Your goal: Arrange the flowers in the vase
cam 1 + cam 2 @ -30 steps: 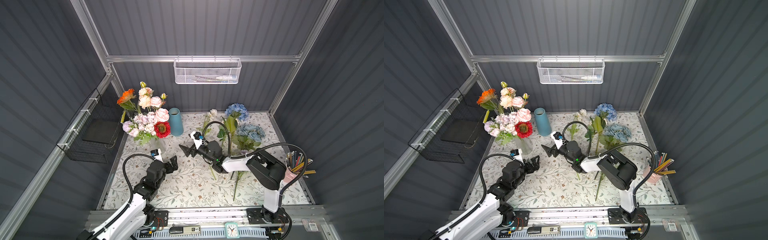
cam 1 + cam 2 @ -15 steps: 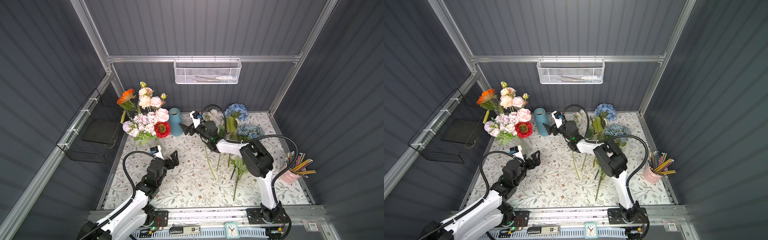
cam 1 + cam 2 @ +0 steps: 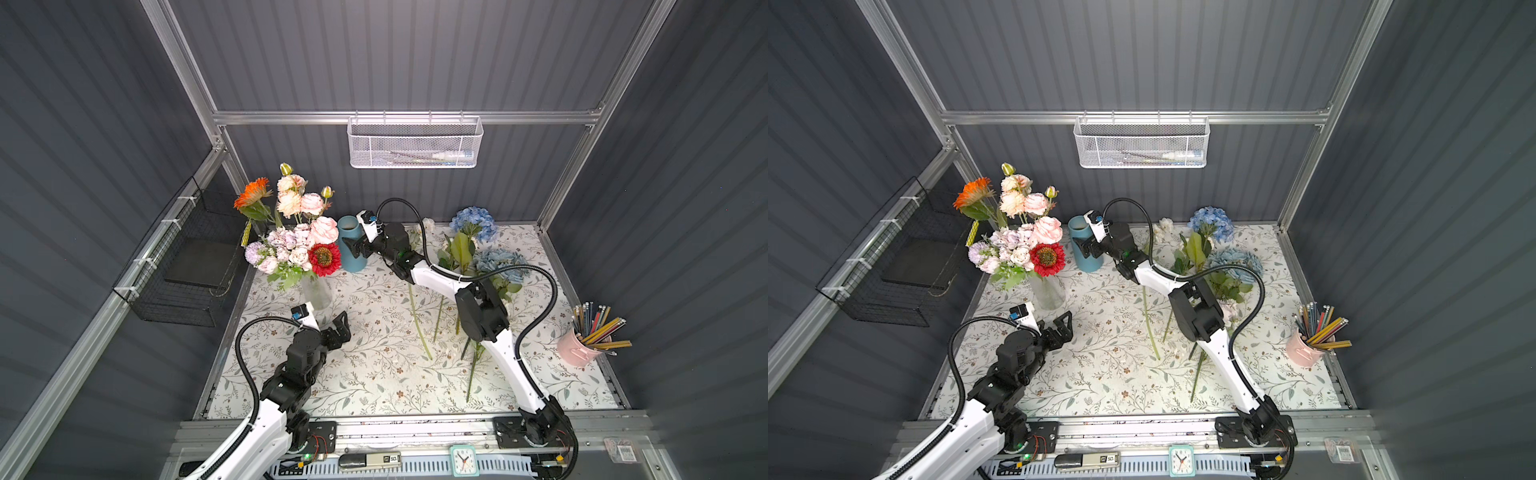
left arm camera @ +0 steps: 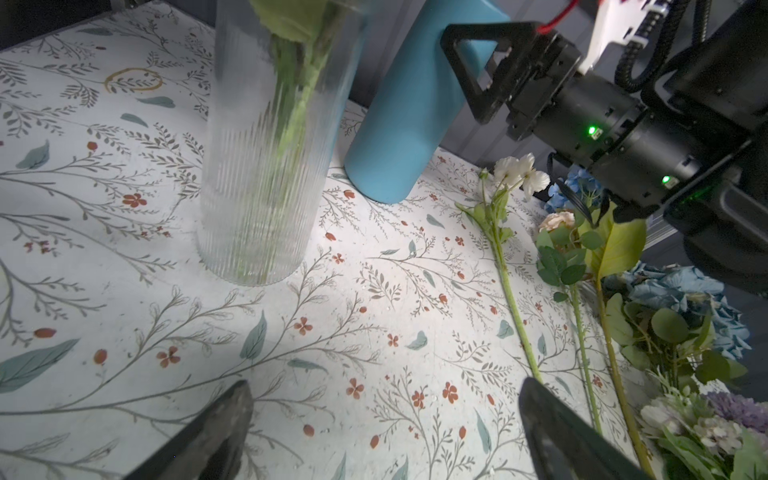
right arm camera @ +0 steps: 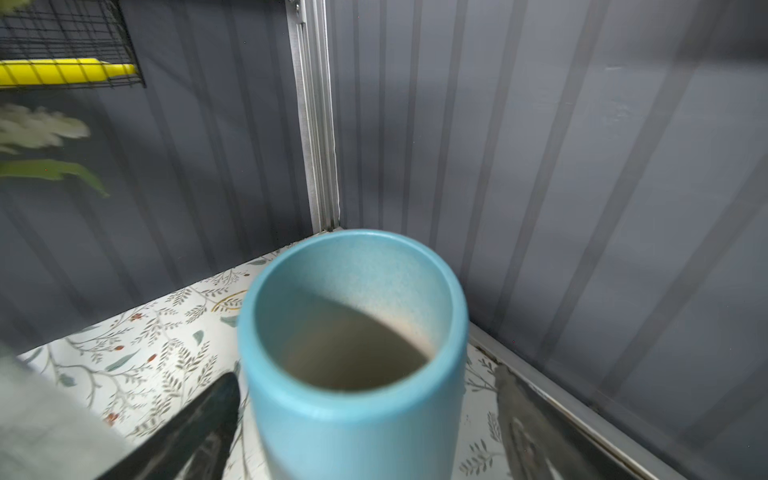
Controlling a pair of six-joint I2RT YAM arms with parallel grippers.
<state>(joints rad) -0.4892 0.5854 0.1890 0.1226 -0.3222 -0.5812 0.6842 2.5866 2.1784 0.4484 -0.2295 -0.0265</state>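
Surface: floral-print mat [image 3: 374, 374] covered the cell floor.
Right gripper [image 5: 365, 378]: jaws stood wide, straddling the upper part of blue vase [image 3: 352, 259]; one finger [image 5: 199, 424] sat just beside its wall, contact unclear.
Left gripper [image 4: 384, 388]: jaws wide, empty, above the mat near glass vase [image 4: 257, 166].
Flowers: bouquet [image 3: 299, 249] stood in glass vase; loose flowers [image 3: 494, 259] lay on the mat.
Hidden: loose stems ran partly under right arm [image 3: 482, 316]; glass vase top was cut off in left wrist view; right wrist view was blurred.

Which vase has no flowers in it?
The blue vase: it is empty inside. The clear glass vase already holds flowers.
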